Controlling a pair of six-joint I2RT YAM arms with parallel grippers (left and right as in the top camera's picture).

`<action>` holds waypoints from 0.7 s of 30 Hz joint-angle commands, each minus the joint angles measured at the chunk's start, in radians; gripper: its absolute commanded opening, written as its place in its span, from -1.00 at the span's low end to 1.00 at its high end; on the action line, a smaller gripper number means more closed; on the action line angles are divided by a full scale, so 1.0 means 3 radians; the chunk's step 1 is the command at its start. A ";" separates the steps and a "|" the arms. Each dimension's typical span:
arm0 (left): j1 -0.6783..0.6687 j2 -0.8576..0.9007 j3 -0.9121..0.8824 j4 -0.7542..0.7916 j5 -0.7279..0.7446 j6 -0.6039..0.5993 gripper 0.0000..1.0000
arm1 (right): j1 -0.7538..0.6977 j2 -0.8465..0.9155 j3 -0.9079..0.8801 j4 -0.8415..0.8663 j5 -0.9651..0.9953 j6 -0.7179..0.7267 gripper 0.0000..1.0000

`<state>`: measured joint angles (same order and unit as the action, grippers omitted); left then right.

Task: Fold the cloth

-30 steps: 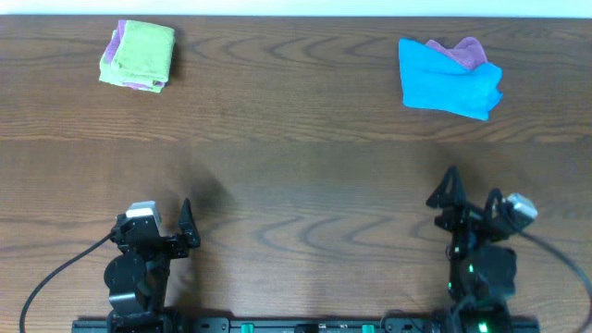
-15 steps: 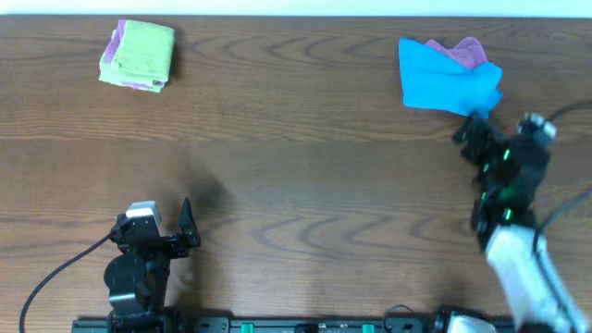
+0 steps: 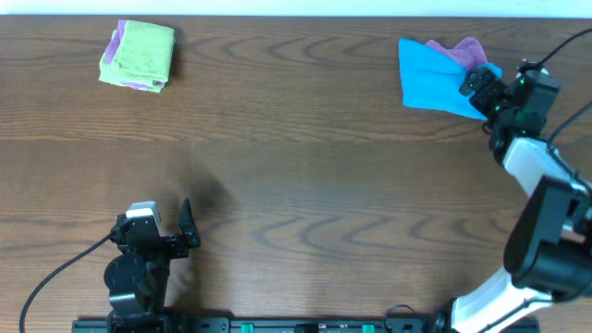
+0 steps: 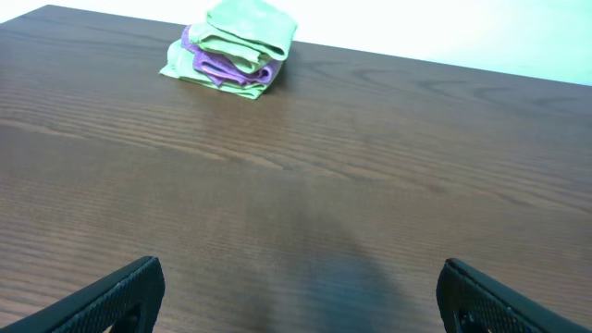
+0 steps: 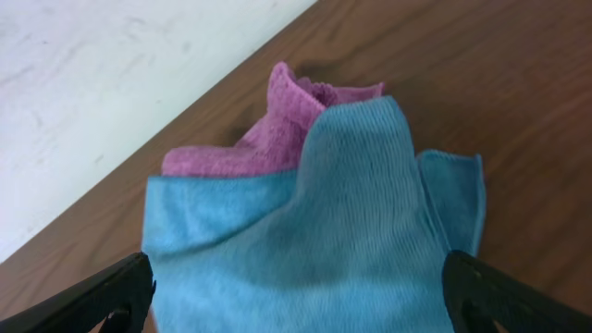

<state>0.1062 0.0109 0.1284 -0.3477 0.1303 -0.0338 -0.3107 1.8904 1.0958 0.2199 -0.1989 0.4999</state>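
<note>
Over at the far left of the counter (image 3: 296, 157), near its back edge, sits a lime-green folded cloth (image 3: 141, 54) with purple layers showing underneath and along its sides. It lies well apart from everything else.

Nearer the front, on that same left side, the left gripper (image 4: 301, 277) hovers above bare wood. Its jaws stand wide apart with nothing between them, and its wrist camera looks across the counter toward the green bundle.

The middle of the counter shows only dark wood grain.

At the far right, close to the back edge, lies the cloth (image 3: 435, 79), bright sky-blue and loosely bunched rather than flat. It partly covers a purple cloth (image 3: 467, 51), which sticks out from under it on the side nearest the back edge. In the right wrist view the blue fabric forms 1 rounded fold in the middle and a flatter flap to the right.

The right gripper (image 3: 476, 85) is stretched out to the blue cloth's right edge, its jaws spread wide and closed on nothing. I cannot tell whether they touch the fabric.
</note>
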 commanded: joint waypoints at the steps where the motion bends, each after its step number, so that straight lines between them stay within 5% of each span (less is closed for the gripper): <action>1: -0.0015 -0.0022 -0.0072 -0.0020 -0.0024 -0.0037 0.90 | -0.0061 0.0234 0.0244 -0.0017 -0.0154 -0.0061 0.98; 12: -0.0015 -0.0022 -0.0072 -0.0020 -0.0024 -0.0037 0.90 | -0.0067 0.0664 0.0572 -0.0042 -0.0097 -0.0062 0.57; 15: -0.0015 -0.0022 -0.0072 -0.0020 -0.0024 -0.0038 0.90 | -0.0089 0.0712 0.0609 -0.0033 -0.0070 -0.0061 0.15; 16: -0.0015 -0.0022 -0.0072 -0.0020 -0.0024 -0.0037 0.90 | -0.0093 0.0724 0.0626 -0.0036 -0.0070 -0.0062 -0.39; 17: -0.0015 -0.0022 -0.0072 -0.0020 -0.0024 -0.0038 0.90 | -0.0097 0.0731 0.0637 -0.0034 -0.0070 -0.0062 -0.65; 19: -0.0015 -0.0022 -0.0072 -0.0020 -0.0024 -0.0038 0.90 | -0.0098 0.0734 0.0651 -0.0032 -0.0060 -0.0062 -0.97; 21: -0.0015 -0.0022 -0.0072 -0.0020 -0.0024 -0.0037 0.90 | -0.0097 0.0734 0.0673 -0.0032 -0.0079 -0.0052 -0.97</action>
<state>0.1062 0.0109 0.1284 -0.3473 0.1299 -0.0338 -0.3233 2.0937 1.2667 0.2066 -0.2283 0.4881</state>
